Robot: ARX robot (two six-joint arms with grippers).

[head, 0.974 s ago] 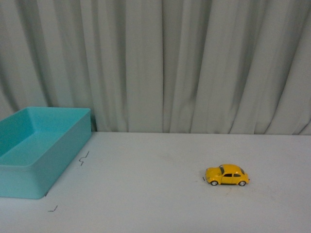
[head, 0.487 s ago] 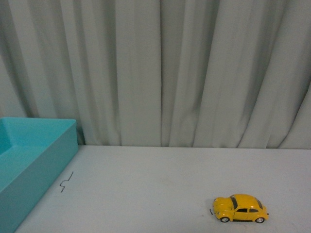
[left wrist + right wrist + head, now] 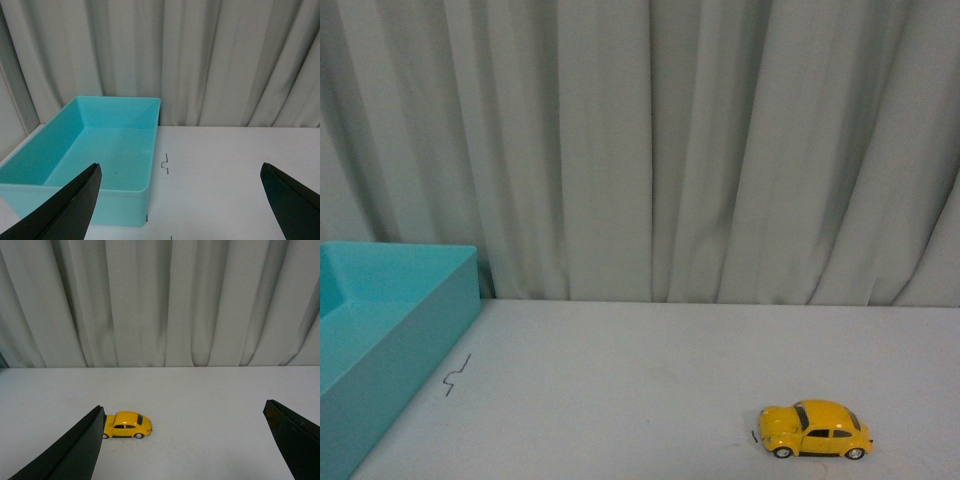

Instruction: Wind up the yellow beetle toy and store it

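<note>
Both sets of jaws spread wide, gripping nothing, yellow beetle toy [image 3: 815,430] on its wheels on white counter [image 3: 620,390], teal bin [image 3: 410,350] well apart at left.

Backdrop: pale grey-white curtain [image 3: 640,150] hanging in vertical folds, filling the full width behind the table in all 3 views. Table [image 3: 620,380]: flat matte white top, with the curtain hem meeting its far edge. 1 small black squiggle mark [image 3: 457,374] on the top, left side. Light is soft and even, with faint shadows only in the curtain folds.
</note>
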